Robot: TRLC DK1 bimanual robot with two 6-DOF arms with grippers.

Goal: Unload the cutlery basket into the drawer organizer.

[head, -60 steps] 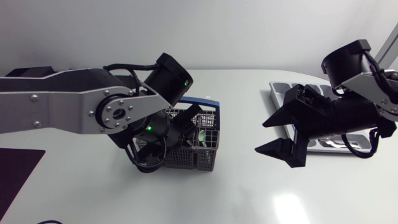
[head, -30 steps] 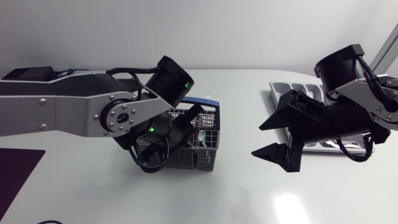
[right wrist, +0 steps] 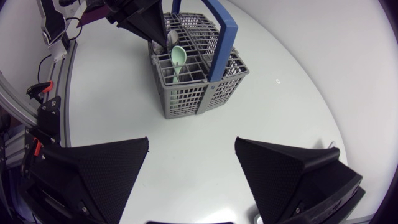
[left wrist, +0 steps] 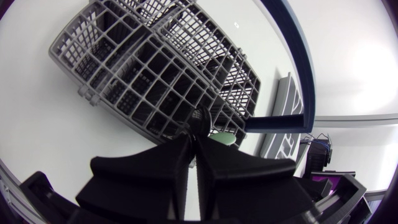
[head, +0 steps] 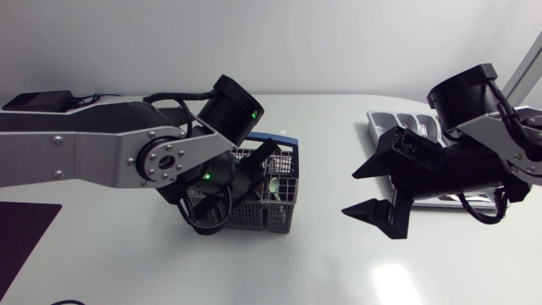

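The grey cutlery basket (head: 275, 212) with a blue handle (head: 286, 139) stands left of the table's middle. My left gripper (head: 252, 169) reaches down into it, shut on the top end of a metal utensil (left wrist: 200, 117) standing in a compartment. From the right wrist view the same gripper (right wrist: 160, 34) pinches that grey utensil (right wrist: 161, 45) beside a pale green spoon (right wrist: 178, 59) in the basket (right wrist: 193, 87). My right gripper (head: 373, 188) hangs open and empty over bare table between the basket and the grey drawer organizer (head: 405, 121), which my right arm partly hides.
A fork (head: 421, 129) lies in one organizer compartment. A dark mat (head: 21, 233) covers the near left corner of the table. Bare white table lies in front of the basket and under my right gripper (right wrist: 193, 180).
My left gripper's fingers have come together inside the basket on the utensil. My right arm has drifted slightly left and nearer, staying open.
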